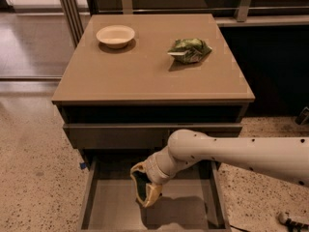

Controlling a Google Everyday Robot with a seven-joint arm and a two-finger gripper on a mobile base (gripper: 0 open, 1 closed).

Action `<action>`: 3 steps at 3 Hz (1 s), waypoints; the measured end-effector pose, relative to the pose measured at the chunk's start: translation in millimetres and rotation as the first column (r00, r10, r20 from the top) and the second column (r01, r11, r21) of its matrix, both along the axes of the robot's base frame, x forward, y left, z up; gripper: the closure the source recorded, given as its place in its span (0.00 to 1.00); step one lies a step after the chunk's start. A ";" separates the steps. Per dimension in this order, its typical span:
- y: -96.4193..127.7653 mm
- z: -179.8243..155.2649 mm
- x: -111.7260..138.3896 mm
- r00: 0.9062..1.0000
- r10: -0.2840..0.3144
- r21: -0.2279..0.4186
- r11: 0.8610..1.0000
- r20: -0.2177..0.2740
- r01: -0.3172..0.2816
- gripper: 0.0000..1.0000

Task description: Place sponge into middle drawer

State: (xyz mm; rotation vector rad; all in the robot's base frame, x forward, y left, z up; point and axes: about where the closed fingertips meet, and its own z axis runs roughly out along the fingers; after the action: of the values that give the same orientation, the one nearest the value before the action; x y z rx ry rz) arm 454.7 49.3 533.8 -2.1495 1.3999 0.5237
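Note:
The middle drawer [113, 208] is pulled open at the bottom of the view, and its flat grey-brown floor shows. My gripper [146, 193] hangs down inside the drawer opening, just above the floor and a little left of the middle. It is shut on the sponge [140, 186], whose dark green side shows between the pale fingers. My white arm [231, 153] reaches in from the right, across the front of the cabinet.
The cabinet top [145, 79] holds a cream bowl [115, 35] at the back left and a green-and-white snack bag [189, 50] at the back right. A shut drawer front [111, 135] sits above the open one. Speckled floor lies on both sides.

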 end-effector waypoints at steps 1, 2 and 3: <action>0.4 -25.1 -3.7 0.999 -0.032 -0.050 0.998 0.001 0.032 1.00; -3.1 -54.3 -10.5 0.997 -0.079 -0.031 0.996 -0.003 0.079 1.00; -3.0 -54.3 -10.5 0.997 -0.079 -0.031 0.996 -0.003 0.079 1.00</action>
State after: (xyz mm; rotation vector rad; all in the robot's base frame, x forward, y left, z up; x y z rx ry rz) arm 444.2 46.2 479.5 -2.1087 1.4979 0.4797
